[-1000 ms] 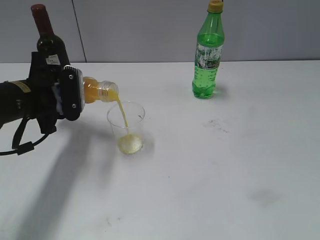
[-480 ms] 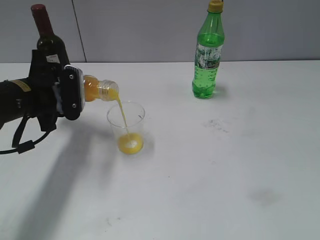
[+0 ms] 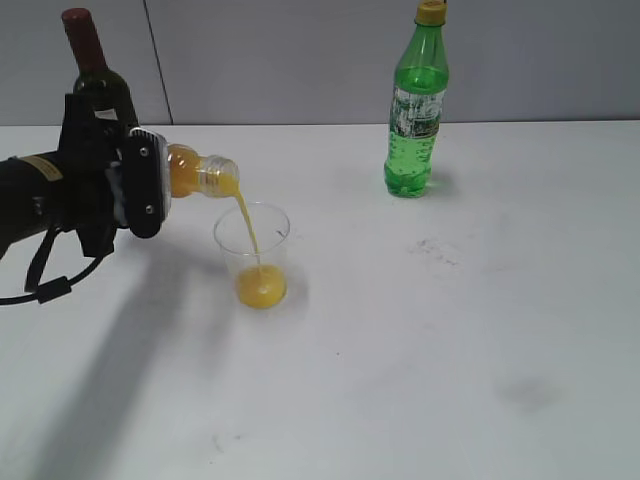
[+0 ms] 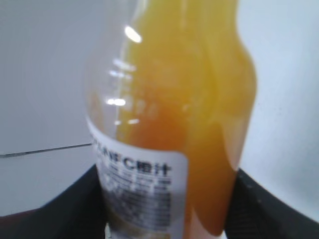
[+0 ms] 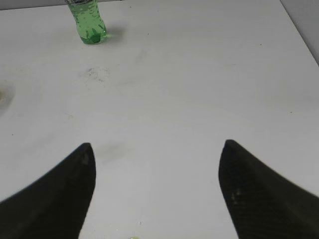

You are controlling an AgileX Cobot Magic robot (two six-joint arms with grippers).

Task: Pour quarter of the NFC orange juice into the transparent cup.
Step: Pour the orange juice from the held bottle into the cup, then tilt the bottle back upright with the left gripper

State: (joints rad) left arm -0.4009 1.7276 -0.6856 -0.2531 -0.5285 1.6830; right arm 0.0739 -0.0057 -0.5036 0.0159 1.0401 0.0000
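Observation:
The NFC orange juice [image 3: 196,173] lies tipped almost level in my left gripper [image 3: 150,190], neck pointing right over the transparent cup [image 3: 252,254]. A thin orange stream runs from its mouth into the cup, which holds a shallow layer of juice at the bottom. In the left wrist view the NFC orange juice [image 4: 179,124] fills the frame, with the black fingers [image 4: 65,204] pressed on both sides of its label. My right gripper [image 5: 157,149] stands open above bare table and is out of the exterior view.
A tall green soda bottle [image 3: 415,105] stands at the back right, its base also in the right wrist view as the green bottle [image 5: 88,22]. A dark wine bottle [image 3: 95,75] stands behind my left arm. The white table [image 3: 450,330] has a few faint smudges.
The juice keeps streaming and the orange layer in the cup has risen a little. The bottle has tilted very slightly further. The right gripper has not moved.

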